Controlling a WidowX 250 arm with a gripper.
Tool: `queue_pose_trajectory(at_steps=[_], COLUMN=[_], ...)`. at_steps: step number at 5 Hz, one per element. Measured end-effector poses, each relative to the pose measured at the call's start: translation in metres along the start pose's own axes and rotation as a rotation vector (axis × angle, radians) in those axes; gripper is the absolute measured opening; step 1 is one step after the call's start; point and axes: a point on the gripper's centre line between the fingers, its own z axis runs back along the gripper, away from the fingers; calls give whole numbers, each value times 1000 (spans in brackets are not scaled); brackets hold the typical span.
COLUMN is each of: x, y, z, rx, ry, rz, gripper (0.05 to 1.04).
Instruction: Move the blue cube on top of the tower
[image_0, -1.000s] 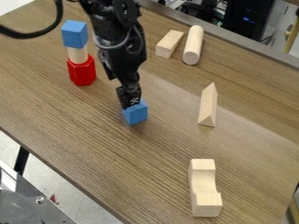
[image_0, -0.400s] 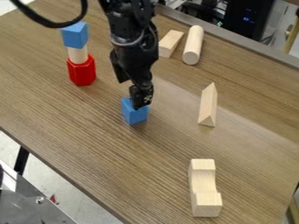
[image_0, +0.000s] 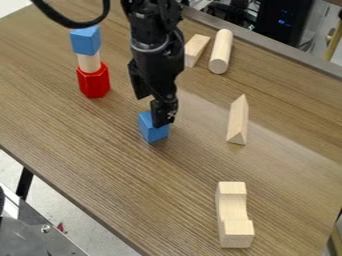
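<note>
Camera view: 1 black gripper (image_0: 163, 119) is hanging over the table (image_0: 120, 165), overlapping the upper right of 1 blue cube (image_0: 150, 133) sitting on the wood; how far open the gripper is, and whether it is holding the cube, I cannot tell; toward the upper left, a 3-piece tower (image_0: 89, 66) is standing upright, a second blue cube (image_0: 85, 42) topping a pale piece and a red base (image_0: 94, 83); 1 rectangular block (image_0: 195, 49) and 1 cylinder (image_0: 220, 52) are lying side by side; 1 triangular prism (image_0: 237, 120) and 1 notched block (image_0: 233, 210) are lying at right.
</note>
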Motion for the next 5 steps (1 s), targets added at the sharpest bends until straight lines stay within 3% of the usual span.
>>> queue_pose_trajectory(at_steps=[2, 3, 4, 5], x=[-2, -2, 1, 15], y=[1, 1, 4, 16], z=[-11, -11, 2, 38], rx=[-1, -3, 4, 48], ry=[23, 20, -6, -81], rz=[-1, 14, 33, 50], gripper=[969, 693, 561, 560])
